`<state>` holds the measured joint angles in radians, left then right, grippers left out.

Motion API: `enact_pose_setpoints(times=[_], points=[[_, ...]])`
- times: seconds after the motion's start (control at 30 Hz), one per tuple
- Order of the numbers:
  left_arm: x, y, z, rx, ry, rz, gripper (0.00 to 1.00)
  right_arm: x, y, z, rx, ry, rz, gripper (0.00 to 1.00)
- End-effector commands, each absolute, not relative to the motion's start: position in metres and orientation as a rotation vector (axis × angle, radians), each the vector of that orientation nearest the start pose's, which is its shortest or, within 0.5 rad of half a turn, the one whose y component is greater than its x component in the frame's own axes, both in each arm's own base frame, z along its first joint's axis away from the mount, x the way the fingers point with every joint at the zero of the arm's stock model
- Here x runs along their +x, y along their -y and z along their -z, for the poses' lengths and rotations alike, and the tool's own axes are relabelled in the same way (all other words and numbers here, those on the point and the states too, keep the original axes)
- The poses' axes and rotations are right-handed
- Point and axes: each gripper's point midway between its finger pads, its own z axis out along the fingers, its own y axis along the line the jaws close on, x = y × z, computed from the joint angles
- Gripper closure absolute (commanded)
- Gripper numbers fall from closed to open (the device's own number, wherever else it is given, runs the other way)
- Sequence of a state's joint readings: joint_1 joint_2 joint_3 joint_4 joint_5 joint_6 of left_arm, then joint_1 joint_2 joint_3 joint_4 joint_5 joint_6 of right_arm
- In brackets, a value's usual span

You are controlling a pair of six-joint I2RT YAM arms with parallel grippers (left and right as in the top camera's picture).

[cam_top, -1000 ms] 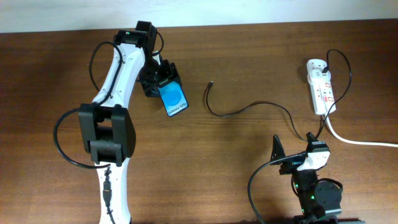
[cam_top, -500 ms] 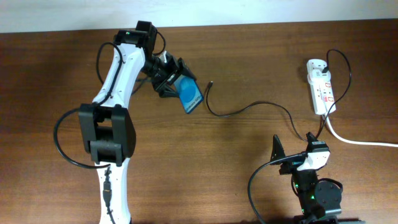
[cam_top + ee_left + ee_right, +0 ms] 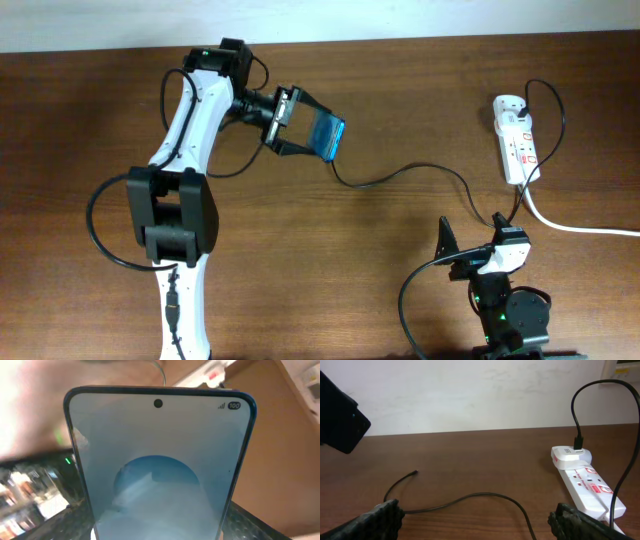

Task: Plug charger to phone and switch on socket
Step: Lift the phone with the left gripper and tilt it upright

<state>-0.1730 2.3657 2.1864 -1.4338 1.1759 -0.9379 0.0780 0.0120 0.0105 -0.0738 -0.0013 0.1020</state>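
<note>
Over the table (image 3: pixel 420 80), left hand (image 3: pixel 312 134) pinches the phone (image 3: pixel 328 135) by its edges; right hand (image 3: pixel 480 521) spread.

Phone (image 3: pixel 160 470) fills the view, screen pale blue w/ a darker blue disc at ctr. Punch-hole cam top-middle, "100" icon top-right. Brown bench (image 3: pixel 285 460) behind. Thin charger (image 3: pixel 161 371) & white socket (image 3: pixel 214 371) past phone's top edge, blurred.
</note>
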Motion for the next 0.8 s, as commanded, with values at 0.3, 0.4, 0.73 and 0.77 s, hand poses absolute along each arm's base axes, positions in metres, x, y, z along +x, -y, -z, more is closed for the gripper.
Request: enact_pose_setpoints(times=[0.3, 0.4, 0.73, 0.77], points=[[0.42, 0.244, -0.214, 0.846, 1.793, -1.325, 1.0, 0.245, -0.019, -0.156, 0.021, -1.649, -0.142, 0.02], [0.42, 0.244, -0.21, 0.855, 1.816, -1.309, 1.0, 0.245, -0.019, -0.156, 0.021, -1.649, -0.142, 0.02], [0.424, 0.201, -0.13, 1.145, 2.218, -0.841, 1.0, 0.245, -0.019, -0.156, 0.021, -1.649, -0.142, 0.02], [0.425, 0.194, -0.123, 1.171, 2.26, -0.789, 1.0, 0.245, -0.019, -0.156, 0.021, -1.649, -0.142, 0.02]])
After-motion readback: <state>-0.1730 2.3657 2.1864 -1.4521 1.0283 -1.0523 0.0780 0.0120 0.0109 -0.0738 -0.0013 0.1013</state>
